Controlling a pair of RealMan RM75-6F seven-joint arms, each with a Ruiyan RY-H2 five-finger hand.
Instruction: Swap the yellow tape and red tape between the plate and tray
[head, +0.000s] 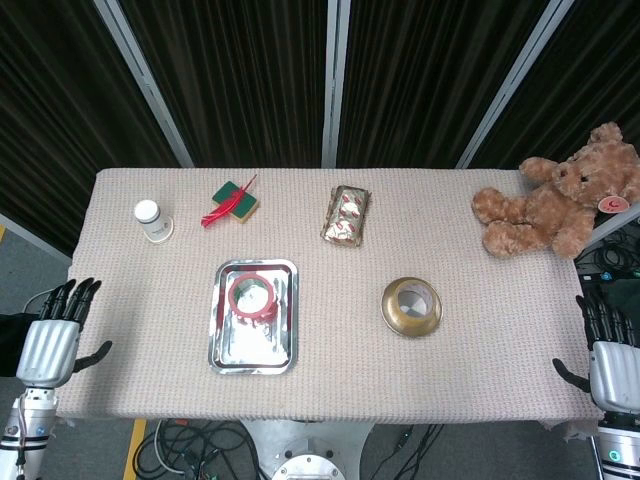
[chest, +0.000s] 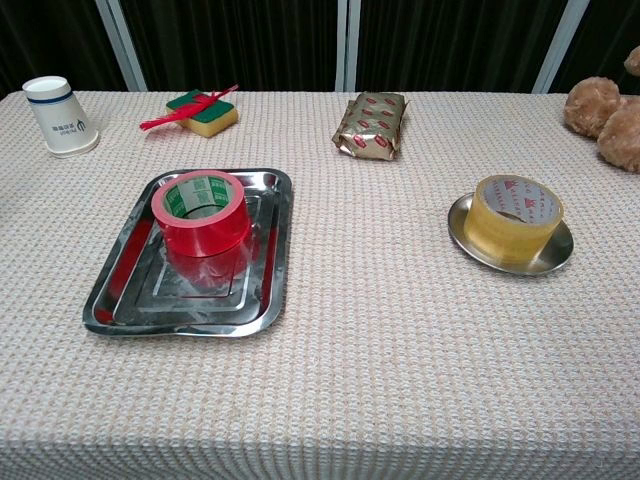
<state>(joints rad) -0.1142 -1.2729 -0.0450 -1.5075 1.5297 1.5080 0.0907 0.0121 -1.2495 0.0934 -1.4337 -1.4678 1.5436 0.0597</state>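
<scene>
The red tape (head: 251, 298) (chest: 201, 211) stands in the upper half of the steel tray (head: 221, 350) (chest: 130, 305), left of the table's middle. The yellow tape (head: 411, 304) (chest: 516, 217) sits on the small round plate (head: 392, 315) (chest: 461, 235) to the right. My left hand (head: 55, 335) hangs off the table's left edge, fingers apart and holding nothing. My right hand (head: 610, 355) hangs off the right edge, likewise open. The chest view shows neither hand.
Along the far side lie an upturned paper cup (head: 152, 220) (chest: 60, 117), a green-yellow sponge with a red feather (head: 233, 201) (chest: 203, 110), and a foil snack pack (head: 346, 215) (chest: 372, 125). A teddy bear (head: 560, 195) sits at the far right corner.
</scene>
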